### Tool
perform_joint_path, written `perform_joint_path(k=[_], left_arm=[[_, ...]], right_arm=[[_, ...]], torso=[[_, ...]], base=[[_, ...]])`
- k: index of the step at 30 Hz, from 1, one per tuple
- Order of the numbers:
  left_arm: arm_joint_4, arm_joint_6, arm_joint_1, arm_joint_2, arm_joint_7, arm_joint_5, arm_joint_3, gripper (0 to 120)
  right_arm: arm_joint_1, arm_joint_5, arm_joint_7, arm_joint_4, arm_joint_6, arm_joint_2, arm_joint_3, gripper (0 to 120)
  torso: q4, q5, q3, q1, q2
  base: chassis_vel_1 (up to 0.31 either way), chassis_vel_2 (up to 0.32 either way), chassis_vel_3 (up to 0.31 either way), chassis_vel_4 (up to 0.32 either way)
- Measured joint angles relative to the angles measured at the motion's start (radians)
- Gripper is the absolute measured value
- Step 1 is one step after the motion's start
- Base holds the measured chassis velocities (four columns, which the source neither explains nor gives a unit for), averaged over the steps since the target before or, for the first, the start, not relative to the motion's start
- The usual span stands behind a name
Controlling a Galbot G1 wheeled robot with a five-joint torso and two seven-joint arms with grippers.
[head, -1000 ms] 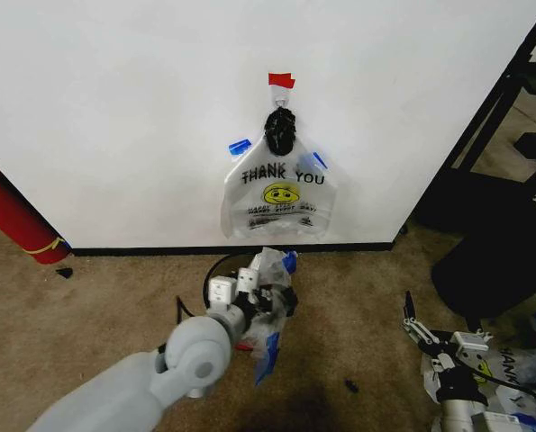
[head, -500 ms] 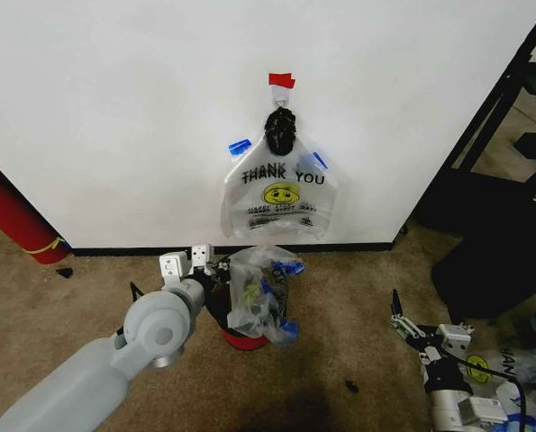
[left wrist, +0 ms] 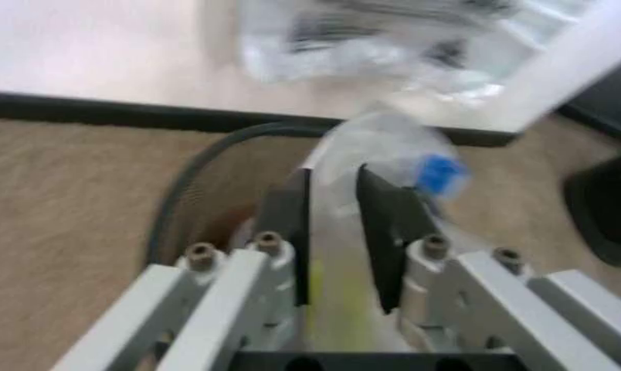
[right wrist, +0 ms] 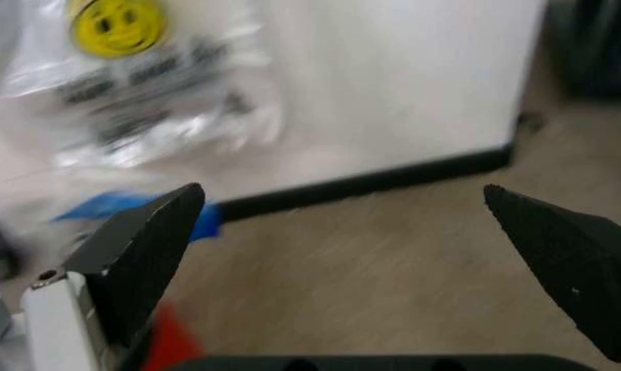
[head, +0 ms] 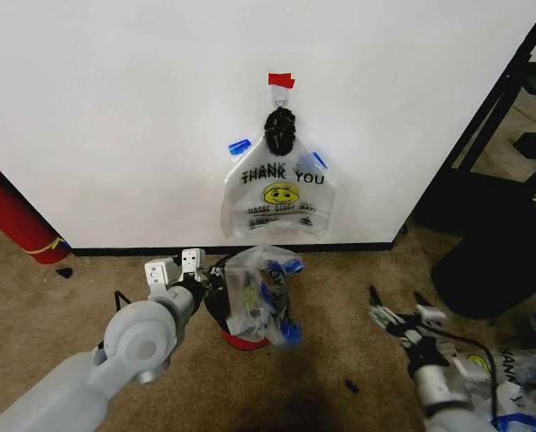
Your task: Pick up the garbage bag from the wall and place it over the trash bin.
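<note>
The garbage bag (head: pixel 260 292) is translucent white with blue tape and lies draped over the trash bin (head: pixel 221 310), a black wire-mesh basket with a red base. My left gripper (head: pixel 206 281) is at the bin's left rim. In the left wrist view the left gripper (left wrist: pixel 334 232) is opening around a fold of the garbage bag (left wrist: pixel 378 147) above the bin's rim (left wrist: pixel 187 193). A like bag (head: pixel 281 193) with a smiley hangs on the wall (head: pixel 114 117) under red tape (head: pixel 281 80). My right gripper (head: pixel 398 313) hovers open over the carpet, right of the bin; the right gripper (right wrist: pixel 352 247) holds nothing.
A red cylinder with a yellow band (head: pixel 11 216) leans at the wall's left end. Black framing (head: pixel 511 126) and a dark bulky object (head: pixel 493 261) stand to the right. Loose printed bags (head: pixel 520 373) lie on the carpet at the lower right.
My left arm has swung left, drawing the garbage bag over the bin. My right gripper has lowered and moved left, toward the bin.
</note>
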Motion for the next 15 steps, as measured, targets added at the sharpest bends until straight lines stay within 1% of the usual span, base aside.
perform_joint_path(k=[1,2,3,5,7,8,9,12,15], left_arm=[[0.0,0.0,0.0,0.0,0.0,0.0,0.0,26],[-0.003,0.001,-0.007,-0.001,0.003,-0.002,0.006,29],[-0.021,0.003,-0.009,0.002,0.007,-0.004,0.01,35],[-0.058,0.004,0.008,0.013,0.009,-0.004,-0.002,42],[-0.124,0.001,0.055,0.034,0.011,0.016,-0.052,52],[-0.124,0.001,0.055,0.034,0.011,0.016,-0.052,52],[-0.146,-0.001,0.067,0.04,0.011,0.025,-0.069,55],[-0.189,-0.01,0.089,0.05,0.011,0.056,-0.096,69],[-0.227,-0.014,0.105,0.052,0.011,0.07,-0.112,82]], right_arm=[[0.0,0.0,0.0,0.0,0.0,0.0,0.0,100],[0.005,0.004,0.007,0.002,-0.012,0.001,-0.011,100],[0.027,0.016,0.027,0.0,-0.043,-0.001,-0.045,100],[0.073,0.035,0.045,-0.016,-0.075,-0.015,-0.091,100],[0.159,0.097,0.073,-0.056,-0.11,-0.067,-0.172,100],[0.159,0.097,0.073,-0.056,-0.11,-0.067,-0.172,100],[0.189,0.119,0.081,-0.07,-0.121,-0.082,-0.196,100],[0.28,0.181,0.109,-0.103,-0.154,-0.099,-0.272,100],[0.389,0.233,0.156,-0.127,-0.202,-0.082,-0.351,100]], torso=[[0.0,0.0,0.0,0.0,0.0],[-0.0005,-0.0003,0.0,0.0,0.0],[-0.0016,-0.0003,0.0,0.0,0.0],[-0.001,0.0007,0.0,0.0,0.0],[0.0005,-0.0002,0.0,0.0,0.0],[0.0005,-0.0002,0.0,0.0,0.0],[0.0005,0.0,0.0,0.0,0.0],[-0.0005,0.0002,0.0,0.0,0.0],[0.0,0.0002,0.0,0.0,0.0]], base=[[0.0,0.0,0.0,0.0],[0.0,0.0,0.0,0.0],[0.0,0.0,0.0,0.0],[0.0,0.0,0.0,0.0],[0.0,0.0,0.0,0.0],[0.0,0.0,0.0,0.0],[0.0,0.0,0.0,0.0],[0.0,0.0,0.0,0.0],[0.0,0.0,0.0,0.0]])
